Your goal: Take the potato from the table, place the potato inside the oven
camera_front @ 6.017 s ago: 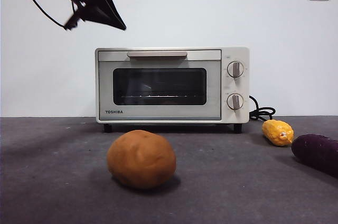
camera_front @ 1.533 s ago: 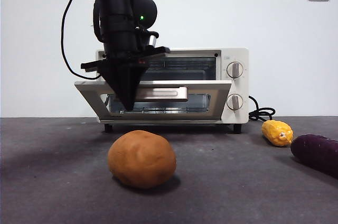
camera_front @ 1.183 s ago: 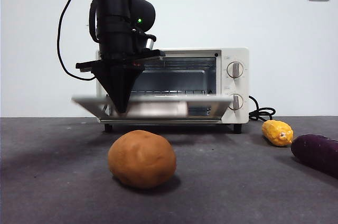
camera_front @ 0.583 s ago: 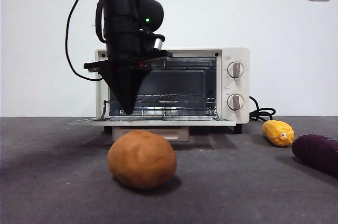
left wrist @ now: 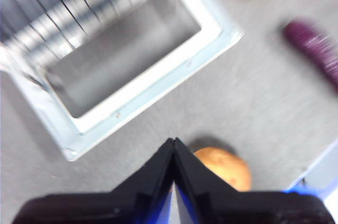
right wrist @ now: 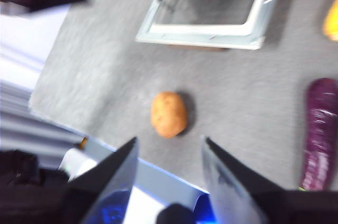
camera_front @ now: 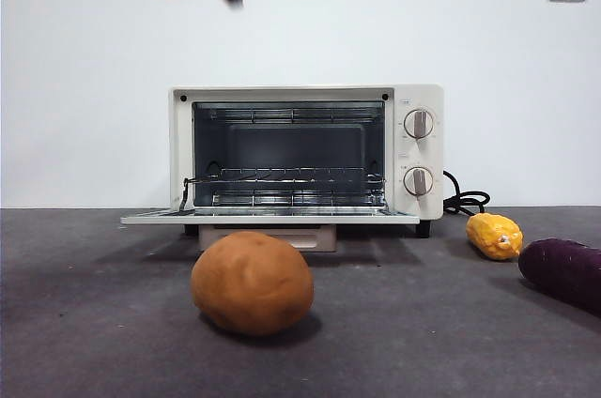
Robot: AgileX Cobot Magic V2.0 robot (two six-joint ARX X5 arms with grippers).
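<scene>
While the potato (camera_front: 252,283) waits untouched on the surface (camera_front: 94,323), in front of the oven's lowered door:
Potato to right fingers: it lies ahead of the right gripper (right wrist: 169,155), centred on the gap; fingers spread apart, well above it.
Potato to left fingers: well below the left gripper (left wrist: 173,145) tips, which are pressed together and empty.
Long axis: barely longer than wide, running roughly along the right fingers.
Nearer arm: I judge the right better lined up.
Room: oven (camera_front: 305,149) cavity open behind; corn piece (camera_front: 494,235) and purple vegetable (camera_front: 563,272) well apart.

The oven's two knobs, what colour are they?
Cream-white knobs with grey pointer bars, on the oven; clearest in the front view.
</scene>
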